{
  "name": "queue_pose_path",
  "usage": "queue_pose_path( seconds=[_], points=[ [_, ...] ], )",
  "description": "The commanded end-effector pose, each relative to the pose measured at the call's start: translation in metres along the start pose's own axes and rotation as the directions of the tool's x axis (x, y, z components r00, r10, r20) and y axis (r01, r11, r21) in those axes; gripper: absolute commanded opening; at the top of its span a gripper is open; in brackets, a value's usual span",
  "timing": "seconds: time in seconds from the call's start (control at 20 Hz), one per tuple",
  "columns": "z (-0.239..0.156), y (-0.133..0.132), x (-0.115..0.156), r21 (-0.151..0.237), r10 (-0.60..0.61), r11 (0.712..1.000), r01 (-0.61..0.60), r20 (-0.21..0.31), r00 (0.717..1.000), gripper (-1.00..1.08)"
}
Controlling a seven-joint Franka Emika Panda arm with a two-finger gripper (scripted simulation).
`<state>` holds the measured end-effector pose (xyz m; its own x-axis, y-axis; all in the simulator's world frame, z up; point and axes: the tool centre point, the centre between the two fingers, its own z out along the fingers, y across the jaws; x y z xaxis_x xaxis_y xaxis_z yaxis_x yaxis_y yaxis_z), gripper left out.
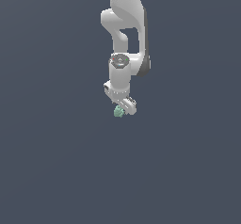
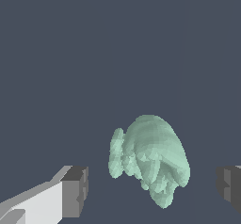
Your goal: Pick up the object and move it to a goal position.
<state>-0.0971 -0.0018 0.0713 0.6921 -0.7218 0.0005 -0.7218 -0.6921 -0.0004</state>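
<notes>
The object (image 1: 118, 111) is a tiny pale mint-green knobbly lump right under the tip of my white gripper (image 1: 124, 106) in the exterior view. In the wrist view the object (image 2: 150, 159) fills the space between the two fingers, with a gap on each side. My gripper (image 2: 153, 190) is open. One finger (image 2: 70, 195) stands on one side of the lump and the other finger (image 2: 229, 188) on the far side. Neither pad touches it. The arm hangs straight down over it.
A plain dark grey-blue surface (image 1: 56, 162) lies all around. No other objects, containers or edges show in either view.
</notes>
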Motion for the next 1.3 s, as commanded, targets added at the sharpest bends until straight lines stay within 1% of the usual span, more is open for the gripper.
queue_pose_path(
  seconds=[0.0, 0.2, 0.4, 0.45, 1.0, 1.25],
  points=[
    [0.012, 0.001, 0.0, -0.001, 0.001, 1.0, -0.001, 0.0, 1.0, 1.0],
    [0.025, 0.0, -0.001, -0.001, 0.002, 1.0, -0.002, 0.0, 1.0, 1.0],
    [0.029, 0.0, -0.001, -0.001, 0.002, 1.0, -0.002, 0.0, 1.0, 1.0],
    [0.029, 0.0, -0.001, -0.001, 0.002, 1.0, -0.002, 0.0, 1.0, -1.0],
    [0.028, 0.0, 0.0, 0.001, 0.002, 1.0, -0.002, 0.0, 1.0, -1.0],
    [0.024, -0.009, 0.002, 0.001, 0.002, 1.0, -0.002, 0.0, 1.0, -1.0]
  ],
)
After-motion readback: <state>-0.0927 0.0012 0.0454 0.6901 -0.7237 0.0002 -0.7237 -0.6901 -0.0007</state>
